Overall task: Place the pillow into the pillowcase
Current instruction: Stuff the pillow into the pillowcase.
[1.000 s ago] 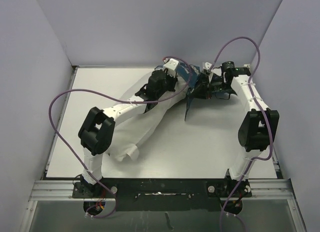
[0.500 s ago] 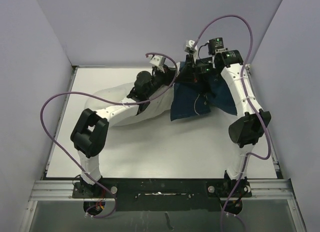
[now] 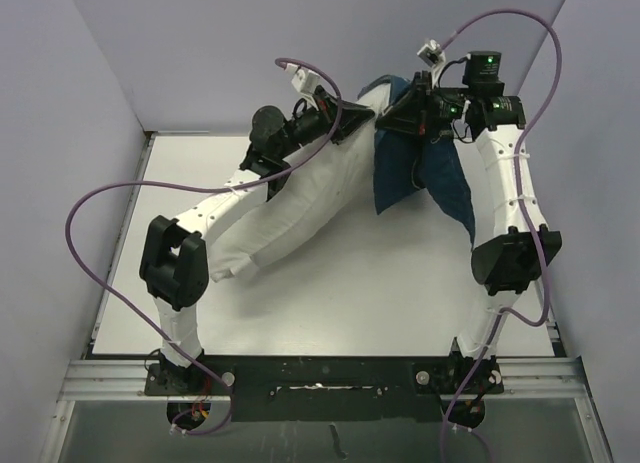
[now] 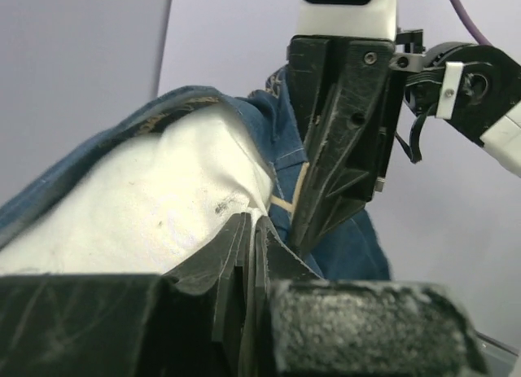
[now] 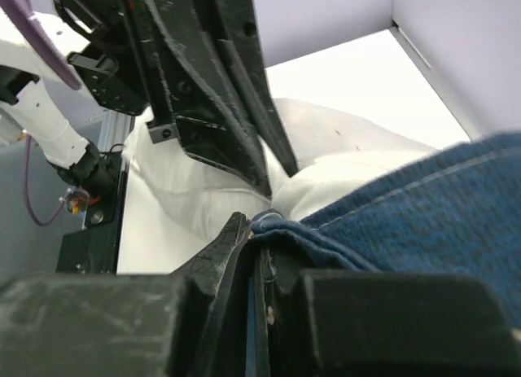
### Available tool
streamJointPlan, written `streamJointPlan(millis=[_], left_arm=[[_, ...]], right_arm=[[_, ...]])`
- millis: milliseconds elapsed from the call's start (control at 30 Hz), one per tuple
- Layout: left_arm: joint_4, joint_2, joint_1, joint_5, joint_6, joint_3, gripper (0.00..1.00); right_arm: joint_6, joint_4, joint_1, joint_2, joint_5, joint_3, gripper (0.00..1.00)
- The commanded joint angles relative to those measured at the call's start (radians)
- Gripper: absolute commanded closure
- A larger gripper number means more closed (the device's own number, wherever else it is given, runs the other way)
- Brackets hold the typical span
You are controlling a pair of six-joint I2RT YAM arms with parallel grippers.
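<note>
White table (image 3: pixel 400 283) seen from above, pale walls (image 3: pixel 60 133) on three sides, two arms bolted at its near edge.

Largest item is the white pillow (image 3: pixel 290 213), lumpy & wrinkled. It stretches on a slant from the near-left of the table toward far centre, w/ the far end raised off the surface. In the L wrist view it fills the left half, w/ a few grey specks on the fabric.

Next is the navy pillowcase (image 3: pixel 400 178), hanging in folds at far right-centre. Its mouth is drawn over the pillow's raised far end and the rest droops toward the table beside the R arm (image 3: pixel 500 183). Pale stitching runs along the hem. Only the tip of the pillow is inside; most of it lies outside the case.

L arm (image 3: pixel 230 198) reaches diagonally above the pillow. R arm stands along the right side & bends in to the left at the top. The two grippers meet almost tip to tip at the case mouth.

L gripper (image 3: pixel 352 118): fingers pressed together, pinching the pillow's far end right at the case rim; can't tell if the hem is caught too.

R gripper (image 3: pixel 408 111): fingers pressed together, pinching the pillowcase hem, clear in the R wrist view.

Purple cables (image 3: pixel 100 213) loop off each arm.
</note>
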Motion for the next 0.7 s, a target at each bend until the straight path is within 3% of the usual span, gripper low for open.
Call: streamJointPlan(millis=[0,100,333,400,500,667], left_arm=[[-0.049,0.031,-0.019,0.083,-0.014,0.055,1.00],[-0.075,0.088,-0.020,0.094,0.002,0.027,1.00],[-0.031,0.167,-0.032,0.163,-0.013,-0.102,1.00],[-0.025,0.183,-0.036,0.187,-0.020,-0.130,1.00],[-0.025,0.181,-0.036,0.201,-0.020,-0.173,0.96],[-0.101,0.086,-0.028,0.167,0.066,-0.249,0.63]], right_arm=[[-0.242,-0.291,0.063,-0.013,0.088,-0.102,1.00],[-0.445,-0.449,0.144,-0.018,0.225,-0.245,1.00],[-0.528,-0.361,0.113,-0.072,0.312,-0.572,1.00],[-0.587,-0.381,0.102,-0.083,0.309,-0.612,0.95],[-0.753,-0.480,0.077,-0.103,0.288,-0.608,0.78],[-1.124,-0.805,-0.061,-0.117,0.229,-0.493,0.42]])
